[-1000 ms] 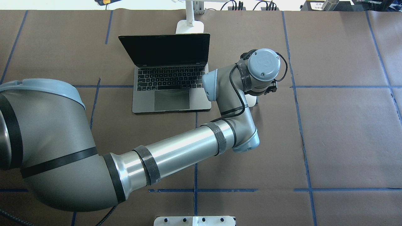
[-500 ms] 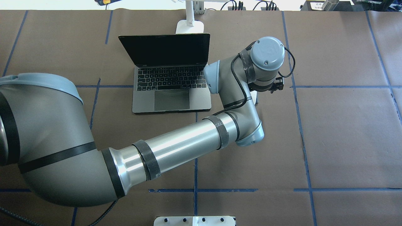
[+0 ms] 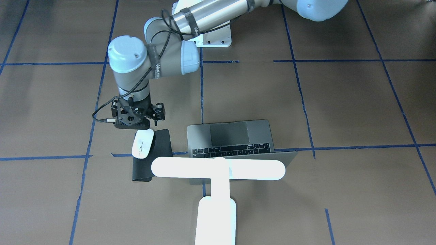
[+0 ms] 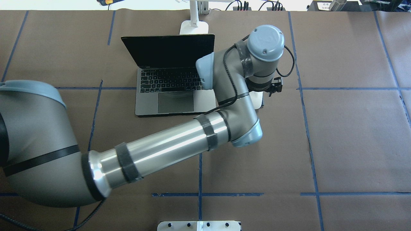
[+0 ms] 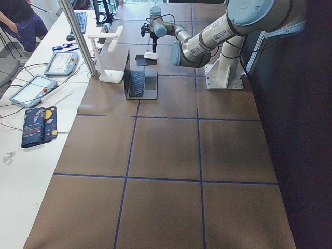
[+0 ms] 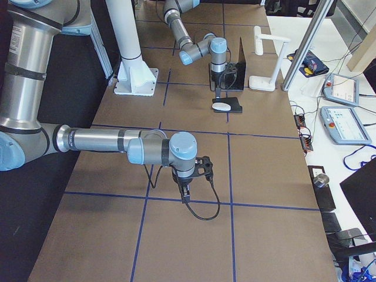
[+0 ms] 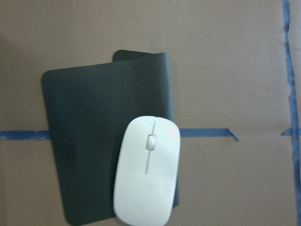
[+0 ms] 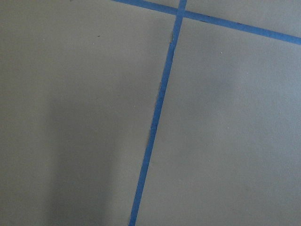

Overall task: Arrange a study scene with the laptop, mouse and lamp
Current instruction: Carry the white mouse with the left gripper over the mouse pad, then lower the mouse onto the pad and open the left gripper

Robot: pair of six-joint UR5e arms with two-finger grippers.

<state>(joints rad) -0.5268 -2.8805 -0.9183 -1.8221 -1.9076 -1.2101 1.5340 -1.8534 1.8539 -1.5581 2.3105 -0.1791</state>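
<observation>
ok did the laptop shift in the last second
No. The laptop has stayed put: the blue tape line meets its left edge at the same spot.

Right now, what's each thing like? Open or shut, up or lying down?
laptop, open, screen dark.
mouse, lying free on the mouse mat, overhanging its edge.
mouse mat, lying on the table.
lamp, upright behind the laptop.
left gripper, above the mouse, holding nothing; open or shut unclear.
right gripper, low over the table; open or shut unclear.

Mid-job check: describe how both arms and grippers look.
The left arm and right arm have grey bodies, polished silver tubes, pale blue joint caps and black bands. The left gripper and right gripper are black, each with a looping black cable.
</observation>
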